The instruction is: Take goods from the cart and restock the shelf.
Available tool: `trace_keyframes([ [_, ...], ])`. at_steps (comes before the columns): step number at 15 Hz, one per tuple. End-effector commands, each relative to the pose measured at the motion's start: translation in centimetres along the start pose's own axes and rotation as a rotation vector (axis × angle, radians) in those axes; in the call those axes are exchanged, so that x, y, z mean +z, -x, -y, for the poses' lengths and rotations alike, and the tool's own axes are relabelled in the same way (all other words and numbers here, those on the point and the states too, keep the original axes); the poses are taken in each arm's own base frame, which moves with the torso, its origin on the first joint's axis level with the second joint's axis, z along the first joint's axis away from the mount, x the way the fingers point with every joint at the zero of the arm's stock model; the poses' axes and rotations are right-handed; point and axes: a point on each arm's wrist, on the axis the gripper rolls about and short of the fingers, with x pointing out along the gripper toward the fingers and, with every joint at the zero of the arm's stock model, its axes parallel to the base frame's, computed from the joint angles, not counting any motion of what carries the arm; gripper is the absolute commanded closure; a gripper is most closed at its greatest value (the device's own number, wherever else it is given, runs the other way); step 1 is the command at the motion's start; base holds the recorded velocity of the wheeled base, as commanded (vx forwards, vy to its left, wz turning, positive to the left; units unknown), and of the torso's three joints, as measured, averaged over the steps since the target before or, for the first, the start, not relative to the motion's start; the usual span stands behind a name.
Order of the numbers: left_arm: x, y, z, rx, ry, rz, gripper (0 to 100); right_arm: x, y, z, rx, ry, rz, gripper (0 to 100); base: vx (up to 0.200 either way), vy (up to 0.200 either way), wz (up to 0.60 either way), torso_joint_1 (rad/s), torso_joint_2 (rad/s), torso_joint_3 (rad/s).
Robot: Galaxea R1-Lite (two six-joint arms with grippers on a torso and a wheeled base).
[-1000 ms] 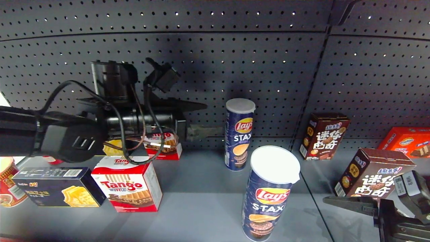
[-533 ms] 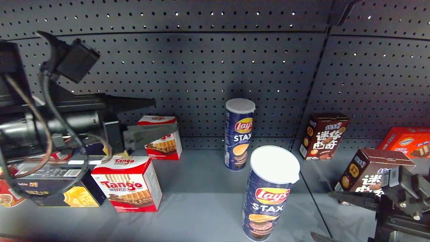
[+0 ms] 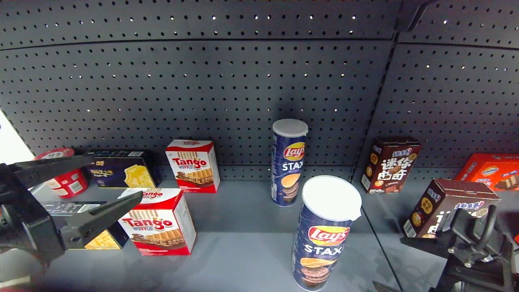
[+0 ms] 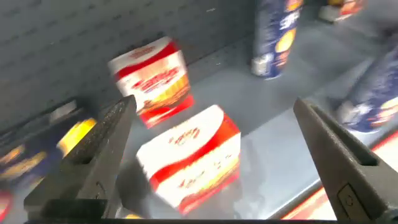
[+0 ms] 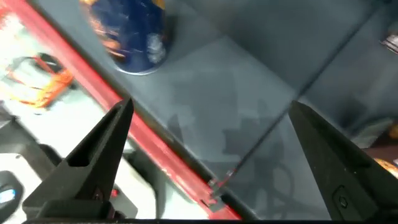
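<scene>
Grey shelf board [image 3: 243, 227] is stocked, and at lower left the left gripper [image 3: 115, 177] is held wide open and empty, arm level, fingers [image 3: 105, 211] pointed right at the upright wafer box [image 3: 158, 221] just beside it, while the right gripper [image 5: 211, 104] is likewise spread empty above the red shelf edge [image 5: 168, 165].

I've drawn the left jaws back out of the depth of the shelf to its front left corner, where the front wafer box [image 3: 160, 221] sits just beside the lower tip. The rear wafer box [image 3: 194, 164] and the dark blue box [image 3: 121, 168] that the arm was covering now show beyond the jaws. The right jaws have sunk a little.
</scene>
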Motion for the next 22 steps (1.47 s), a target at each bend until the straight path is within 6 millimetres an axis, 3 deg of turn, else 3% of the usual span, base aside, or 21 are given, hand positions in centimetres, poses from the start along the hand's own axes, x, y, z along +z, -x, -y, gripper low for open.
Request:
trace_keyframes([
  [1, -0.1, 0.8, 0.1, 0.024, -0.004, 0.019, 0, 0.1, -1.2, 0.0, -0.009, 0.001, -0.038, 0, 0.000, 0.000, 0.00, 0.000, 0.00, 0.000],
  [8, -0.8, -1.0, -0.5, 0.125, 0.015, -0.076, 0, 1.4, -4.6, -0.6, 0.008, 0.021, -0.070, 0, 0.000, 0.000, 0.00, 0.000, 0.00, 0.000],
  [14, -0.7, -2.8, -0.6, 0.070, 0.010, -0.079, 0, 2.5, -6.6, -0.5, -0.013, 0.014, -0.076, 0, 0.000, 0.000, 0.00, 0.000, 0.00, 0.000],
  [22, -0.9, -3.1, -0.7, 0.065, 0.012, -0.081, 0, 3.4, -8.7, -0.5, -0.005, 0.014, -0.063, 0, 0.000, 0.000, 0.00, 0.000, 0.00, 0.000],
])
